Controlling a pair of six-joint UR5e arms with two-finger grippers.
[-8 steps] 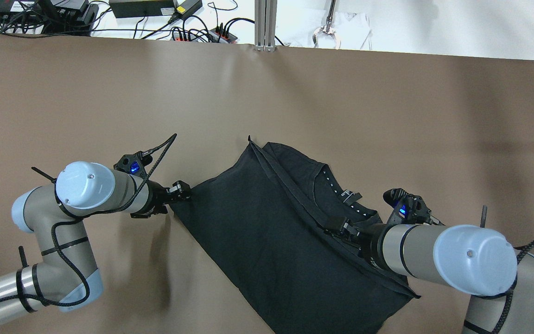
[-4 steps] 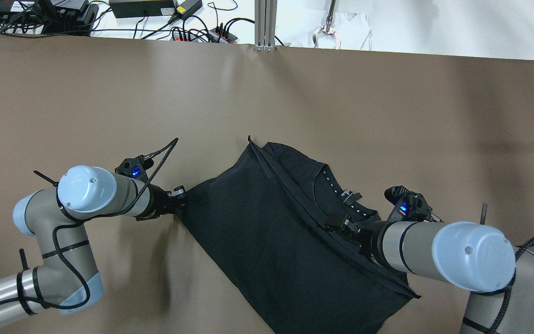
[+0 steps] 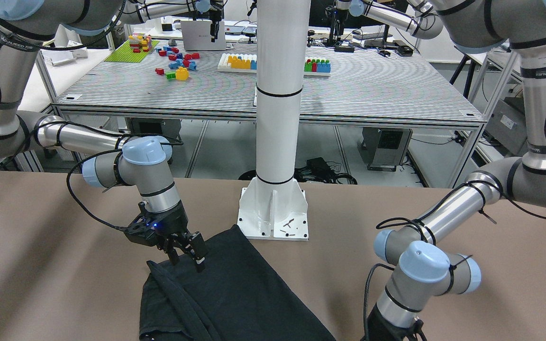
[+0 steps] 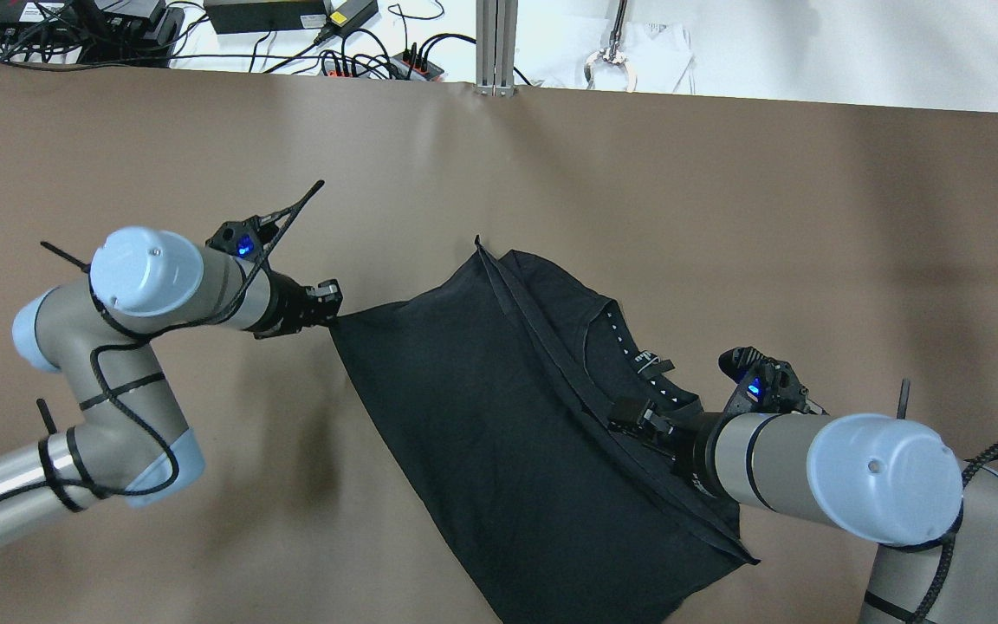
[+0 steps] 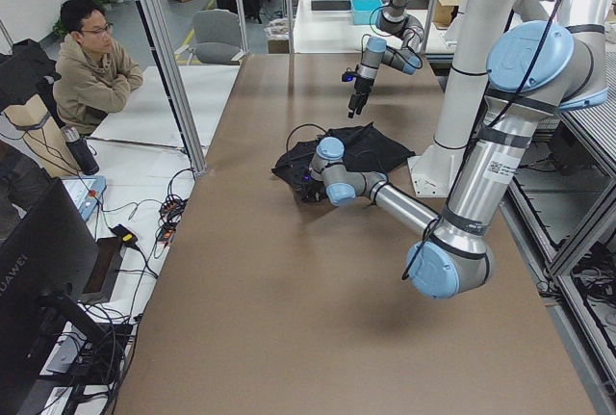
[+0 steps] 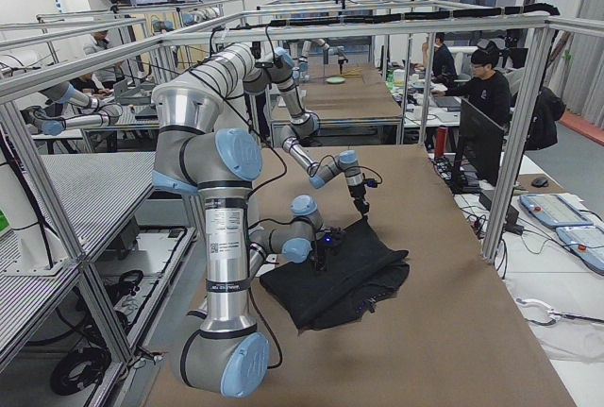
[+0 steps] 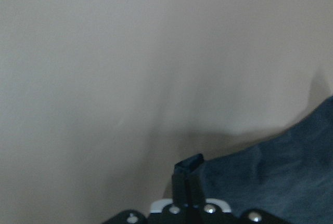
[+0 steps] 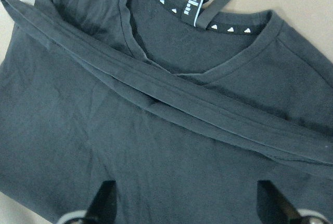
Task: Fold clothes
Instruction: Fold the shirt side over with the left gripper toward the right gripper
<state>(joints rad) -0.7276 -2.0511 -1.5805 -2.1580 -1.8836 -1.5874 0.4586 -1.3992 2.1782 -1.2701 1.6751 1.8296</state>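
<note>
The black T-shirt point(image 4: 482, 407) lies on the brown table point(image 4: 724, 217), in the middle of its near half in the overhead view, between the two arms and close to the robot's white pedestal point(image 3: 273, 208). It is doubled over. A large smooth panel covers most of it, and a hemmed band point(image 8: 171, 91) runs slantwise across the cloth. Beyond the band the neckline point(image 8: 229, 28) shows, edged inside with small white triangles and carrying a white-printed label point(image 8: 196, 7). The left gripper point(image 4: 332, 305) is closed tight on the shirt's left corner. Its wrist view shows a small tuft of dark fabric nipped between its fingers point(image 7: 180, 190), and the cloth is drawn out to a taut point from the panel to that grip. The right gripper point(image 4: 633, 418) stands over the hemmed band near the neckline with its jaws spread wide. Its two fingertips point(image 8: 106, 200) are well apart above the fabric and hold nothing; whether they touch the cloth cannot be told. The shirt's lower right corner reaches under the right arm's forearm, toward the table's near edge.
</note>
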